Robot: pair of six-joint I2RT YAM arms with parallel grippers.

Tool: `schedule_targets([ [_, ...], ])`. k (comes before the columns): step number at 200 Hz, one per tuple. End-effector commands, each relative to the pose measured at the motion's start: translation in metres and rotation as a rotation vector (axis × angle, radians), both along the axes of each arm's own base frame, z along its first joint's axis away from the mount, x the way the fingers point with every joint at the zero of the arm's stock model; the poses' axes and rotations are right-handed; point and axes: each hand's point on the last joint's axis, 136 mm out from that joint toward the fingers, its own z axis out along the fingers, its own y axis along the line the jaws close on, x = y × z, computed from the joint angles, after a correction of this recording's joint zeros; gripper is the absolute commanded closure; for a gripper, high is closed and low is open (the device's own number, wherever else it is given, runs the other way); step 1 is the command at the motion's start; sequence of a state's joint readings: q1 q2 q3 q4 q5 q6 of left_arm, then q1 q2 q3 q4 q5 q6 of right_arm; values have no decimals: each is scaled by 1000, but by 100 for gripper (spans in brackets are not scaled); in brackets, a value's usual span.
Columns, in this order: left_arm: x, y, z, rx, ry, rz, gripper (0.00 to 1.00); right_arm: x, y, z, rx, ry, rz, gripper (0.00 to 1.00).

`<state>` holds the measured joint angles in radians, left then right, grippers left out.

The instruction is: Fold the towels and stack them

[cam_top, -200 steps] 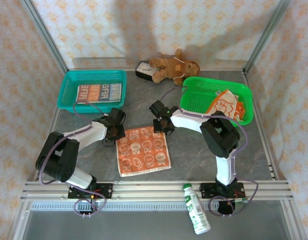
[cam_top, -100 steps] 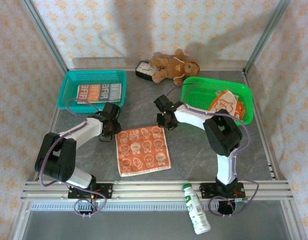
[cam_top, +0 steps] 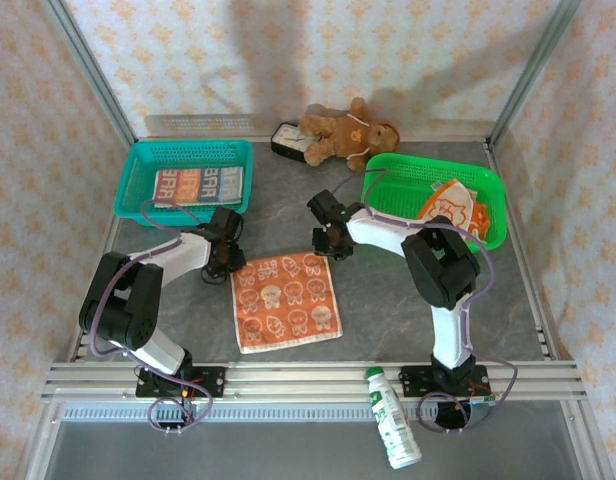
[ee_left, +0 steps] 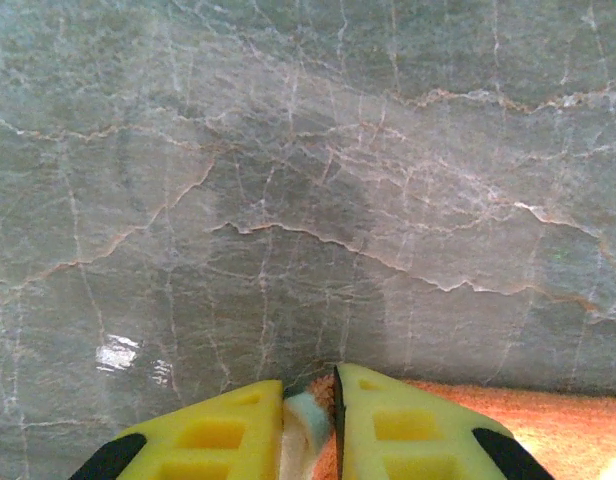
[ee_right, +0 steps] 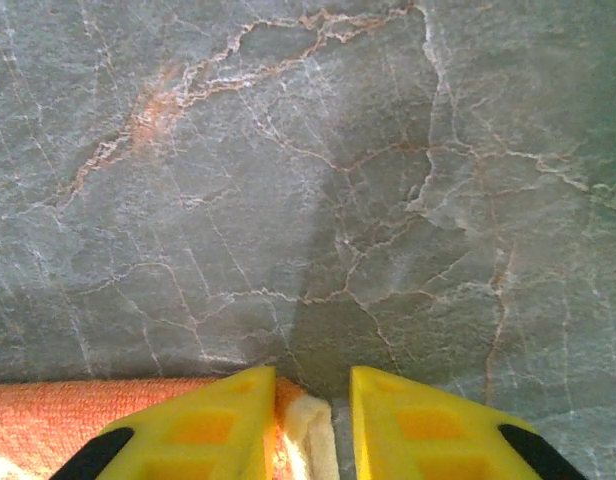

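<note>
Looking down on a grey marble-look counter (cam_top: 388, 300) with pale and rusty veins, boxed in by walls (cam_top: 318, 60) papered cream with little orange flowers, with metal frame posts at the corners. A slotted rail (cam_top: 288, 378) runs along the near edge, and a white-and-green bottle (cam_top: 392, 417) lies across it by the right arm's base. Its label is too small to read.

The bear towel (cam_top: 286, 302) lies flat and unfolded mid-counter, between the two arms. The left claw (ee_left: 310, 400) is down at its far-left corner. The yellow fingers are nearly together with a bit of pale cloth in the slit, and honestly I can't tell if that's pinched or just lying there. The right claw (ee_right: 313, 410) is at the far-right corner, spread a little. Bare counter shows through the gap, and the towel's corner pokes in beside one finger with nothing squeezed.

Both wrist views cut the fingers off at the bottom, and the towel is just an orange sliver there.

The teal basket (cam_top: 188, 148) at back left holds the striped towel (cam_top: 198, 185), lying flat. The green basket (cam_top: 428, 160) at back right has a crumpled towel (cam_top: 450, 212), and I can't make out if it's one cloth or several. The teddy (cam_top: 343, 132) lies by the back wall, partly covering a black box (cam_top: 288, 140) I can't identify.
</note>
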<state>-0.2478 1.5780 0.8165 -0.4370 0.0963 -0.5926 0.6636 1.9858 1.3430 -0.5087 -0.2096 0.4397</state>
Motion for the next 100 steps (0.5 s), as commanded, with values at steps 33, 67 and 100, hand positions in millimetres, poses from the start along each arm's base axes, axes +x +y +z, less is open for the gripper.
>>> schedule_targets([
  [33,-4,-2,-13,-17,19,-22,92,-2,0,-2,13,14,-14,100],
  [67,-4,-3,-4,-26,0,-24,100,3,-1,16,26,-32,-17,100],
  [100,8,-9,24,-59,-65,-31,100,14,-7,45,10,-107,-14,100],
])
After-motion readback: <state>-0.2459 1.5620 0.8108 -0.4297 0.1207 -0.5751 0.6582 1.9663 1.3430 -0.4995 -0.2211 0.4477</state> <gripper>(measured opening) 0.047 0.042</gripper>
